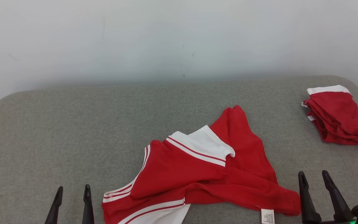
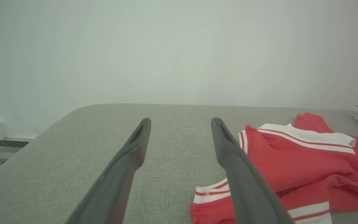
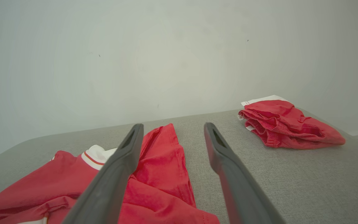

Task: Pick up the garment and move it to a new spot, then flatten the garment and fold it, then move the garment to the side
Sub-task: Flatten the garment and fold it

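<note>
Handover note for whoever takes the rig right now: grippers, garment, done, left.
Left gripper: open, empty, to the garment's left.
Right gripper: open, empty, to the garment's right.
Garment: crumpled at the near middle of the grey padded table, neither flat nor folded.
Folded red pile: far right of the table.
Done: no flattening or folding yet.
Left: grasp, move, flatten, fold, set aside.

Left claw [image 1: 72, 191] low, splayed, empty; right claw [image 1: 314, 176] likewise.
</note>
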Motion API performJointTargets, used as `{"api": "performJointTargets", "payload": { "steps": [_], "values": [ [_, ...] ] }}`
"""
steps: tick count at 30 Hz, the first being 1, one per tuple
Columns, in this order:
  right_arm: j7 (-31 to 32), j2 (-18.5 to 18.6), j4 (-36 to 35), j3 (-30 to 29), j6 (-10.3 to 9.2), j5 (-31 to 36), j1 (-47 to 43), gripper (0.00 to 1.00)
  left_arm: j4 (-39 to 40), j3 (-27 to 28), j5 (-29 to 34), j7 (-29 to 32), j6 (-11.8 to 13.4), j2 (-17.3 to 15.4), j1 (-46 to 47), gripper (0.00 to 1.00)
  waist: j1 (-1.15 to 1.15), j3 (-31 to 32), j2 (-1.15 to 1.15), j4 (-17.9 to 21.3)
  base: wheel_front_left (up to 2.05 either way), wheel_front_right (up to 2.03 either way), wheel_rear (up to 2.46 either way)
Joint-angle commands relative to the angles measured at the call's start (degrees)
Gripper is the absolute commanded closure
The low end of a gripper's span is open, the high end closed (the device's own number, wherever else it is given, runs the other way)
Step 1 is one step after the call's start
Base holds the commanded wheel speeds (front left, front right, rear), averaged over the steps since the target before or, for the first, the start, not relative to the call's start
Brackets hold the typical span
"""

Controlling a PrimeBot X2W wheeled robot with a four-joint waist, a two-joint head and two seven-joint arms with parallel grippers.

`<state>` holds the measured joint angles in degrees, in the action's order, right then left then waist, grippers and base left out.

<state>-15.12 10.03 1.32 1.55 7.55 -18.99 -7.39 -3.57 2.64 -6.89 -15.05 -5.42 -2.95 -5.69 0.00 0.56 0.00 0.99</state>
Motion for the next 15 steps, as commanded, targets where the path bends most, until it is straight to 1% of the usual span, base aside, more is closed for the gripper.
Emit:
{"api": "performJointTargets", "payload": {
  "steps": [1,4,15],
  "values": [
    [0.0,-0.1,0.2,0.0,-0.15,0.3,-0.8,0.0,0.4,-0.1,-0.1,-0.2,-0.3,-0.3,-0.7,0.0,0.0,0.0,0.0,0.0,0.0,0.0,0.0],
    [0.0,-0.2,0.3,0.1,-0.15,0.3,-0.8,0.0,0.8,-0.5,-0.3,-0.2,-0.9,-0.5,-1.0,0.0,0.0,0.0,0.0,-0.1,0.0,0.0,0.0],
    [0.0,-0.1,0.7,0.3,-0.15,0.1,-0.4,0.0,0.8,-1.2,-0.3,-0.2,-1.5,-1.2,-1.5,0.0,0.0,0.0,0.0,-0.5,0.0,0.0,0.0]
  ]
}}
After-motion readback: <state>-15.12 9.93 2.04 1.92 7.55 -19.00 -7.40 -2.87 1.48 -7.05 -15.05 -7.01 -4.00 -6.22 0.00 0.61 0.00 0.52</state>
